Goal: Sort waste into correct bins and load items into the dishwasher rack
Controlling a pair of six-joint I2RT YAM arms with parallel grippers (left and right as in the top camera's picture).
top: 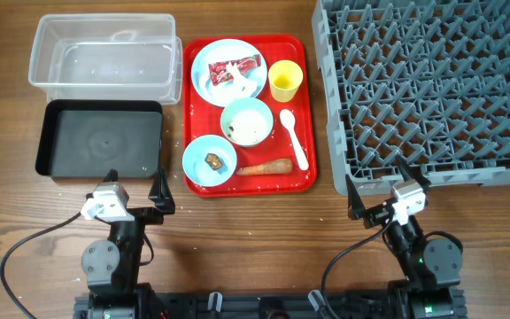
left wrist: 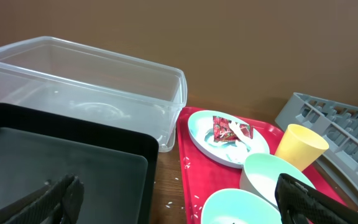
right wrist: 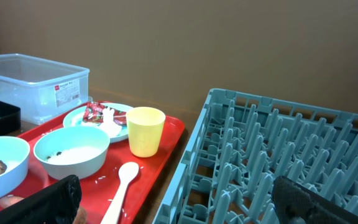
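Overhead, clock read w/ 12 away from the arms: all waste + dishes sit on the flat red tray (top: pixel 248 189), mid-tabletop (top: pixel 255 257).
- 11 o'clock of tray: red snack wrapper (top: pixel 235 68) + crumpled white tissue (top: pixel 237 87), both on the round light-blue plate (top: pixel 211 58).
- 1 o'clock: small yellow cup (top: pixel 285 80).
- Centre: pale whitish-green bowl (top: pixel 267 111) w/ loose white rice grains (top: pixel 248 126) inside.
- 4 o'clock: white plastic spoon (top: pixel 296 142).
- 7 o'clock: light-blue bowl (top: pixel 197 170) holding the small brown food scrap (top: pixel 212 159).
- 6 o'clock: orange carrot piece (top: pixel 266 167), just beside that bowl.

Outward from the tray, the clear plastic tub (top: pixel 42 53) is at 10 and the shallow black bin (top: pixel 100 137) at 8, both look empty. The large grey pegged dishwasher rack (top: pixel 432 89) is at 2–3, nothing loaded.

Left gripper (top: pixel 135 186) at 7 and right gripper (top: pixel 381 188) at 5 are well apart from every item. Fingers on both are spread wide and hold nothing.

Step, as I judge it: sorting not begun, first pick pending. Next is prob the left arm to the wrapper. That needs a thin pinch from above w/o dragging the tissue or shoving the plate. Can't tell which bin takes which waste.

Hard to see:
- Rack is cut off at the top + right edges.
- Tissue is partly over the wrapper.
- Rice is too fine to count, w/ some strewn on the tray.
- Scrap is only a dark speck.
- Wrist views show just the fingertips in the bottom corners.
- Left wrist view crops the light-blue bowl.
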